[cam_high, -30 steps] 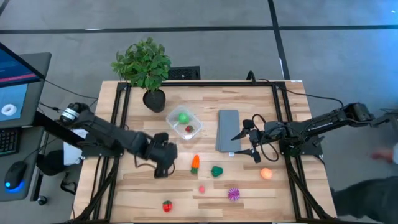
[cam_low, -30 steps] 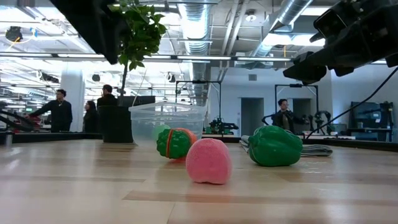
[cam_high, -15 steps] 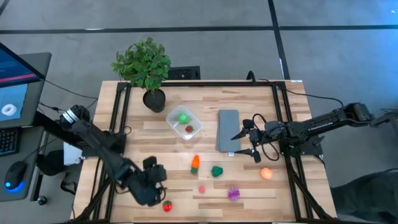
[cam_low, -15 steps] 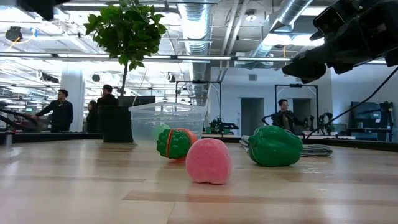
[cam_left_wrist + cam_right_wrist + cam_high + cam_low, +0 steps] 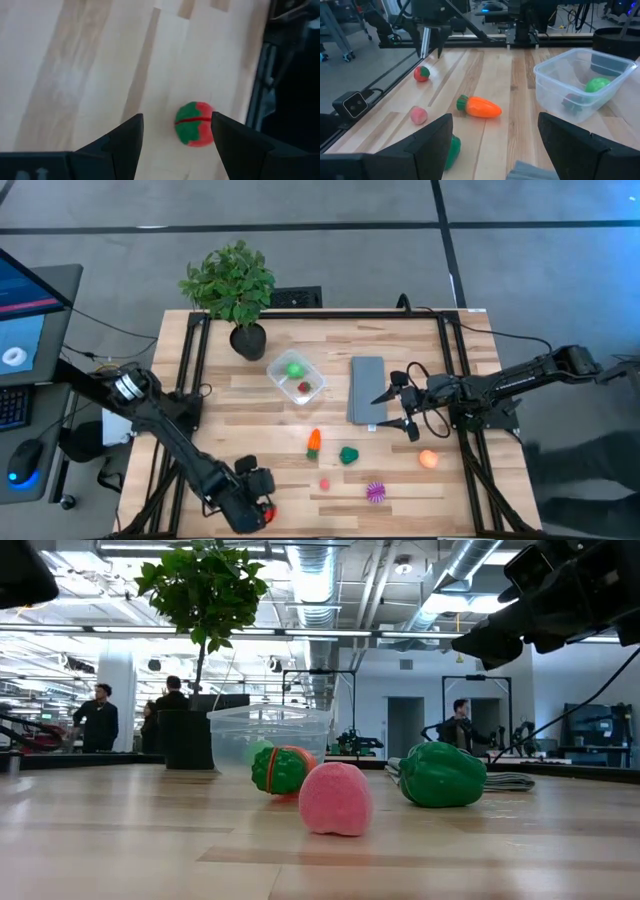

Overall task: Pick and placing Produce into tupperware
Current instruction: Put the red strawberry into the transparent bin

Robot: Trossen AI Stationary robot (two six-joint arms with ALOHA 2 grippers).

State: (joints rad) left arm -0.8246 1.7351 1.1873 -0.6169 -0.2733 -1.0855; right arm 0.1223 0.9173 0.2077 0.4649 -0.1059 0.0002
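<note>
Left gripper (image 5: pixel 172 142) hovers with fingers spread over the red-and-green piece (image 5: pixel 194 124) at the table's front edge, while the right gripper (image 5: pixel 392 409), also spread wide, waits beside the grey slab (image 5: pixel 367 388), near the tupperware (image 5: pixel 296 378)

The pale wooden plank table (image 5: pixel 250 405) has a smooth satin finish with visible grain. At its 11 o'clock, the clear square plastic tupperware (image 5: pixel 296 378) looks glossy and slightly cloudy. The flat grey rectangular slab (image 5: pixel 367 388) at 1 o'clock is matt. The round red-and-green toy strawberry (image 5: pixel 194 124) at 7 o'clock looks like smooth matt plastic, as does the orange toy carrot (image 5: pixel 479 107).
</note>
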